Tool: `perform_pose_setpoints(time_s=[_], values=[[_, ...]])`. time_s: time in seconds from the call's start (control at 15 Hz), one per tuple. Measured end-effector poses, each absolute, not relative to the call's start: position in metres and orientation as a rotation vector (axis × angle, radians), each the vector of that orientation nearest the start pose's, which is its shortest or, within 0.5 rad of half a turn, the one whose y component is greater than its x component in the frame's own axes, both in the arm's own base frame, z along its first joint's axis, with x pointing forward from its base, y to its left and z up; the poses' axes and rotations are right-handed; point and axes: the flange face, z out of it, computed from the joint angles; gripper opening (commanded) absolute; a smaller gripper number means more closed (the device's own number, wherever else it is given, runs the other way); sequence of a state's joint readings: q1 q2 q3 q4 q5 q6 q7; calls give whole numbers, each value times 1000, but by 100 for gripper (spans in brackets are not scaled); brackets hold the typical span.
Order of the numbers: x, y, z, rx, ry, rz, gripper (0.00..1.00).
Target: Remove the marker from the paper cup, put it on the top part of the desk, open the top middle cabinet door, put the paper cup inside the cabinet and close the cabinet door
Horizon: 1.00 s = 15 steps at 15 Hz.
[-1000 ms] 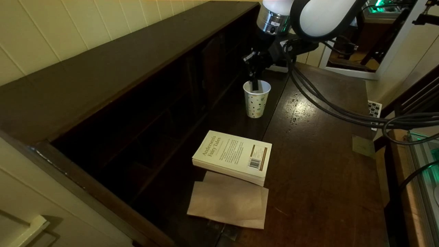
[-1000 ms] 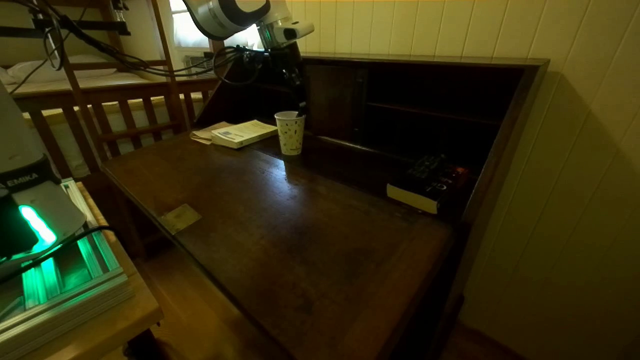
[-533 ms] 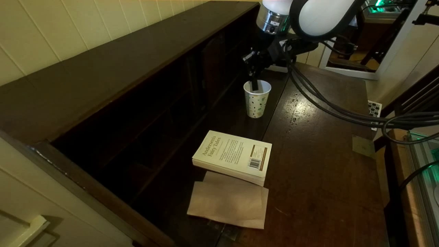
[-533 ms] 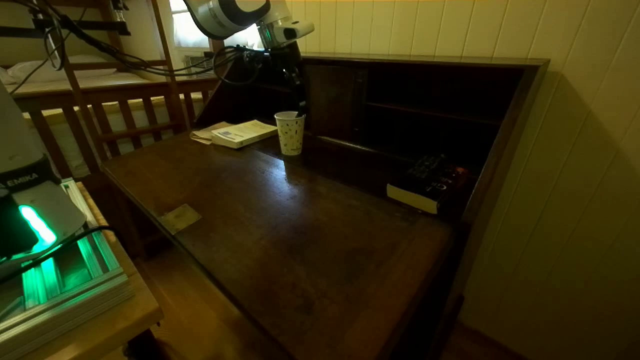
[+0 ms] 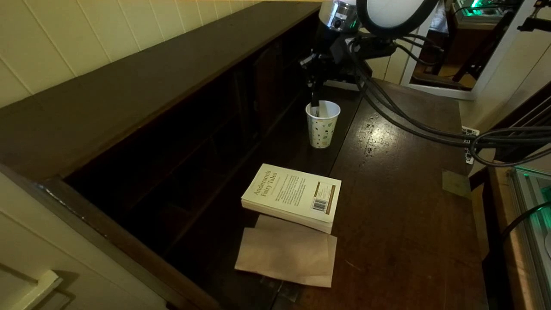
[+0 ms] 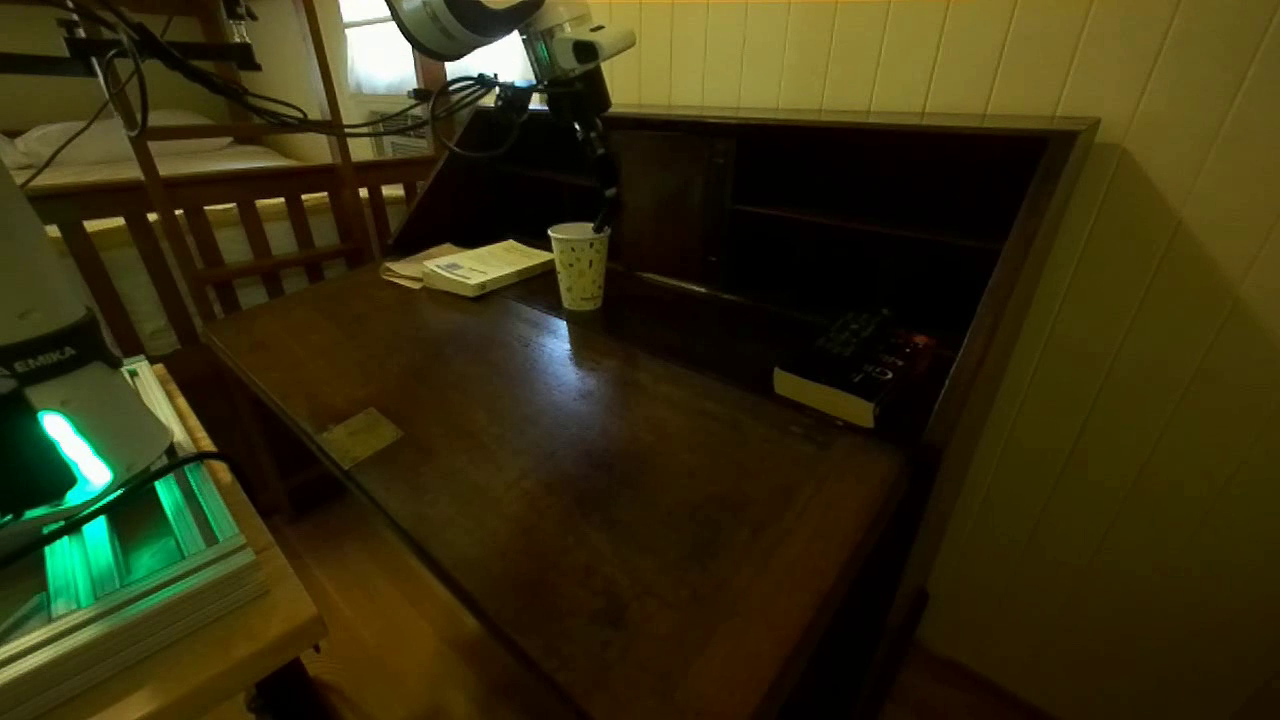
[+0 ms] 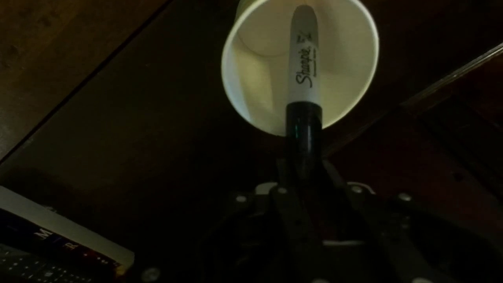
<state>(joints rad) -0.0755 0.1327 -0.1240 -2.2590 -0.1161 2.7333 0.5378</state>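
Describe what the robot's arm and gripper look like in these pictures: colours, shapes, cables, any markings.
The arm has rounded white casings with black trim and a shiny metal collar. Lower down, a dark band shows the letters EMIKA above a green light. Black cables loop alongside. The gripper is black, with slim jointed fingers and small, round, pale bolt heads.

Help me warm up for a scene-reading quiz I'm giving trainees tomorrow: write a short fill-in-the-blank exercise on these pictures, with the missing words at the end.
1) In the wrist view, the brand name on the marker reads ____.
2) The end of the marker that the pincer grips is coloured ____.
3) Rather than lying on its side, the paper cup stands ____.
4) The title on the white book reads Andersen's Fairy ____.

Missing words: Sharpie; black; upright; Tales.
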Motion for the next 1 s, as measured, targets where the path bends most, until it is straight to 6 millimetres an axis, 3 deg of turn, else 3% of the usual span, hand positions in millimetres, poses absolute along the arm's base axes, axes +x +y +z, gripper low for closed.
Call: perform_pose_setpoints(time_s=[0.53, 1.0], values=[[553, -122, 392, -2935, 1019, -596, 6], [547, -125, 451, -2901, 1034, -666, 6]])
